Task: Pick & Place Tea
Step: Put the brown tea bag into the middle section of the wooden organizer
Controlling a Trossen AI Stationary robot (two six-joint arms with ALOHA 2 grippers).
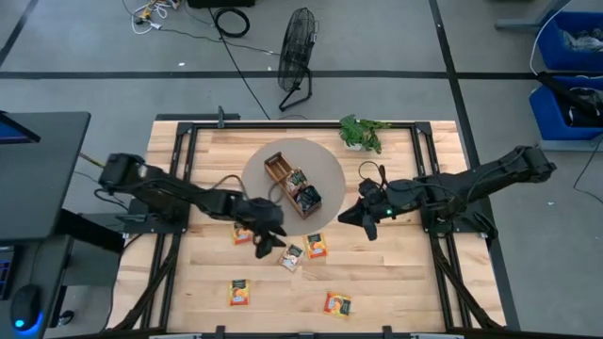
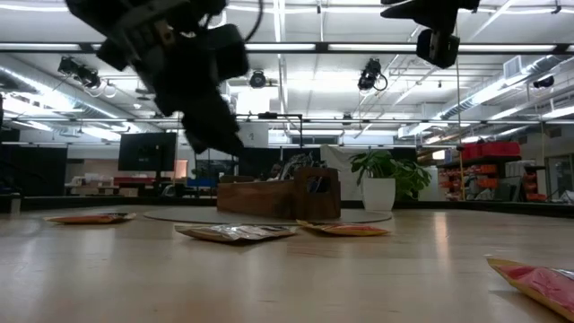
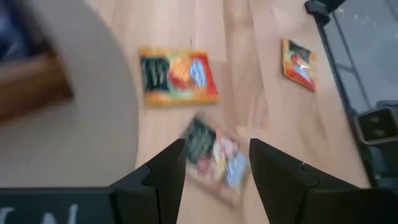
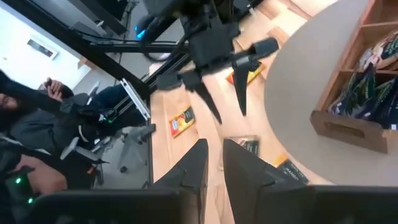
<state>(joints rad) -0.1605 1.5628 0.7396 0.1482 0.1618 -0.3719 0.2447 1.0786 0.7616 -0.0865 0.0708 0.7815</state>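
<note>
Several tea sachets lie flat on the wooden table: orange ones [image 1: 243,234] [image 1: 317,247] [image 1: 240,293] [image 1: 337,304] and a pale one [image 1: 292,256]. My left gripper [image 1: 268,243] hangs open over the pale sachet [image 3: 214,155], its fingers either side of it and clear above the table [image 2: 215,135]. My right gripper [image 1: 347,217] is raised to the right of the brown wooden tray [image 1: 283,169], its fingers [image 4: 214,155] nearly shut with nothing between them. The tray holds dark sachets [image 4: 373,93].
The tray stands on a round grey mat [image 1: 325,160]. A small green plant [image 1: 363,132] is at the far edge. Black frame rails [image 1: 184,169] [image 1: 424,160] run along both sides. A person [image 4: 37,124] sits beyond the table's near side.
</note>
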